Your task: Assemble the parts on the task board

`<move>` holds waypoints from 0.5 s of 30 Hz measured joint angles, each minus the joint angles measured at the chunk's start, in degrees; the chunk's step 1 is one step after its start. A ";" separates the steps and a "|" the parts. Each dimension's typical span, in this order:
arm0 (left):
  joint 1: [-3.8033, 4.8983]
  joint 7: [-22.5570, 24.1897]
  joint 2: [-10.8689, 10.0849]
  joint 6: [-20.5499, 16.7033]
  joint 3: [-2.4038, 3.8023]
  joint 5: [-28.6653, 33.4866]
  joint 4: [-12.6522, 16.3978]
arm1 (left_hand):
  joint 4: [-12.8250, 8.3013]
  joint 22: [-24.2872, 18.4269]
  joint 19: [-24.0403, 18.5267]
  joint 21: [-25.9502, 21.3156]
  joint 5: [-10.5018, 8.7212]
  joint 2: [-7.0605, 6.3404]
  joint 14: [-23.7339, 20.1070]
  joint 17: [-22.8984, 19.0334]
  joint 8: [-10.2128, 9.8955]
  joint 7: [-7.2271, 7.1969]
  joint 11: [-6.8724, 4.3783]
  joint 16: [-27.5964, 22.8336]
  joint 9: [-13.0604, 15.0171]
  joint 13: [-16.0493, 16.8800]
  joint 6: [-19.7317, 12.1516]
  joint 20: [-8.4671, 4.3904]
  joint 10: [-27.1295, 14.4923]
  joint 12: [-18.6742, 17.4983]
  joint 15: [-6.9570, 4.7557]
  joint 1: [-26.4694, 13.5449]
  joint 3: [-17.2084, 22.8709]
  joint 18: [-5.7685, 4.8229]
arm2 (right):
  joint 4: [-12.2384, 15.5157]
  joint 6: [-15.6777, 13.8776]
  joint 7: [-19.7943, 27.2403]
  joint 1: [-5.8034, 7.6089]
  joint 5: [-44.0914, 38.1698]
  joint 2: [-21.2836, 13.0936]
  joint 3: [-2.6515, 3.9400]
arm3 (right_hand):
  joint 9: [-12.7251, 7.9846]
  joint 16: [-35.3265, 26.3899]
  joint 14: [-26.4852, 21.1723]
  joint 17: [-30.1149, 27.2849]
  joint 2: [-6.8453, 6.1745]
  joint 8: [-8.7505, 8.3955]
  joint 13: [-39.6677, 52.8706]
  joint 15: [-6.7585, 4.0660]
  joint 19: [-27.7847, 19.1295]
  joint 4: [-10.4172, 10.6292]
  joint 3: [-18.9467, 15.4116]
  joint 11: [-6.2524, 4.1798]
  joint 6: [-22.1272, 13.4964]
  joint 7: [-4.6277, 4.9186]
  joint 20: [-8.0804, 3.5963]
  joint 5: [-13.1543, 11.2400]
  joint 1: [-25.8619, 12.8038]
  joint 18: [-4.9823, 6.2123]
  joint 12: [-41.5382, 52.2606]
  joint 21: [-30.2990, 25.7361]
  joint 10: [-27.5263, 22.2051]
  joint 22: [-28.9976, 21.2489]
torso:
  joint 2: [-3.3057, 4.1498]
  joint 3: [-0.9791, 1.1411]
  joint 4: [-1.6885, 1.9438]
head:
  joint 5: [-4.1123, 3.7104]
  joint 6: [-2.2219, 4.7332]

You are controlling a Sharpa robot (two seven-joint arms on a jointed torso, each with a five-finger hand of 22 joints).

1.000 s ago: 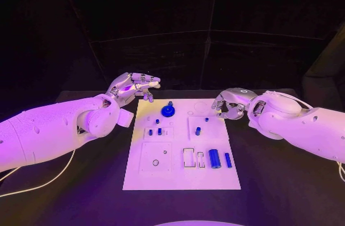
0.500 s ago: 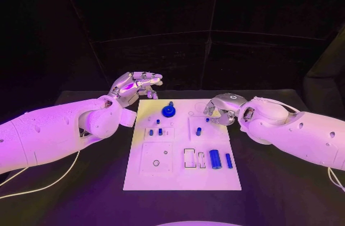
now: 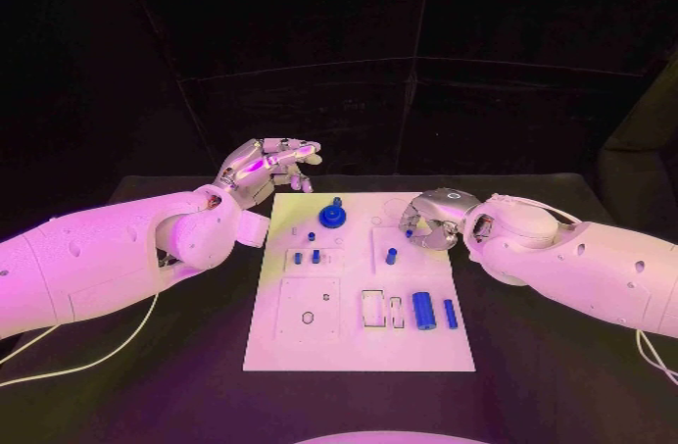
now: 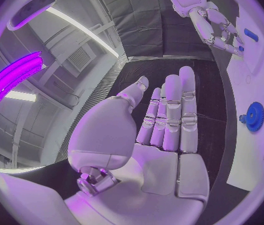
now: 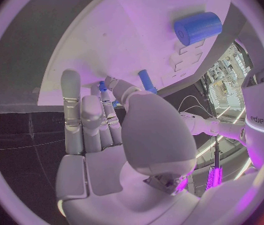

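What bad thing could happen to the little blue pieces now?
The right hand hangs over the task board close to a small blue peg; it might knock the peg over. The left hand is open beside the blue gear and could bump it if it swings in.

Dim room, violet light, black backdrop; wrist views fisheye-bent, edges dark.
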 measured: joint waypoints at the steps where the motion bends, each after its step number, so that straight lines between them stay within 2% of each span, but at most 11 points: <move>1: 0.00 0.00 0.00 0.05 0.00 0.02 -0.02 | 0.22 -0.10 0.00 -0.17 0.00 0.01 0.19 -0.05 -0.03 0.00 0.00 0.00 0.00 0.00 0.00 0.00 0.00 0.00 0.19 -0.07 -0.21 0.00 | -0.06 0.07 0.01 0.00 -0.02 0.04 0.04 | 0.00 0.34 0.00 0.20 0.06 0.00 0.00 0.00 0.12 -0.13 0.13 0.08 0.31 -0.22 -0.12 0.00 -0.06 0.00 0.00 0.38 0.12 0.42 | 0.00 0.01 0.01 | 0.01 -0.05; 7: 0.00 -0.01 0.03 0.25 0.00 0.09 -0.15 | 0.54 -0.55 0.20 -0.66 0.00 0.23 0.19 -0.22 -0.03 0.21 0.00 0.00 0.00 0.03 -0.20 0.20 -0.42 0.00 0.19 -0.29 -1.49 0.00 | -0.56 0.35 0.01 0.02 -0.09 0.34 0.17 | 0.16 2.63 0.00 1.48 0.33 0.00 -0.04 0.00 0.91 -0.22 1.04 -0.36 1.99 -0.42 -0.22 0.00 -0.33 -0.09 0.00 2.61 1.75 3.21 | -0.01 0.02 0.01 | 0.07 -0.24; 8: 0.00 -0.01 0.03 0.28 -0.01 0.10 -0.18 | 0.55 -0.60 0.20 -0.66 0.00 0.23 0.19 -0.22 -0.03 0.10 0.00 0.00 0.00 0.05 -0.31 0.20 -0.42 0.00 0.19 -0.29 -1.49 0.00 | -0.62 0.37 0.00 0.02 -0.10 0.37 0.18 | 0.17 3.11 0.00 1.82 0.35 0.00 -0.03 0.00 1.03 -0.34 1.16 -0.53 2.34 -0.49 -0.21 0.00 -0.35 -0.68 0.00 3.16 1.99 3.94 | -0.01 0.02 0.01 | 0.10 -0.28; 10: 0.00 -0.01 0.04 0.34 -0.02 0.11 -0.25 | 0.72 -0.71 0.20 -0.89 0.00 0.23 0.19 -0.27 -0.03 0.00 0.12 0.00 0.00 0.07 -0.41 0.20 -0.54 0.00 0.19 -0.29 -1.66 0.00 | -0.76 0.40 -0.06 0.02 -0.14 0.43 0.21 | 0.26 3.98 0.00 2.31 0.37 0.38 0.00 0.00 1.45 -0.36 1.48 -0.67 3.02 -0.74 -0.43 0.00 -0.32 -0.94 -0.01 4.10 2.87 5.17 | -0.01 0.02 0.01 | 0.13 -0.35; 15: 0.00 -0.06 0.07 0.51 -0.03 0.14 -0.37 | 0.79 -0.91 0.41 -0.95 0.00 0.23 0.19 -0.35 -0.26 0.21 0.00 0.00 0.01 0.13 -0.62 0.41 -0.83 0.00 0.19 -0.29 -2.20 0.00 | -0.79 0.43 -0.31 0.01 -0.44 0.52 0.26 | 0.52 5.62 -0.07 3.13 1.50 1.21 0.10 -0.78 1.97 -0.34 1.77 -1.29 5.55 -1.47 -0.74 -0.95 -0.72 -0.93 -0.01 6.20 5.34 7.88 | -0.01 0.02 -0.03 | 0.23 -0.45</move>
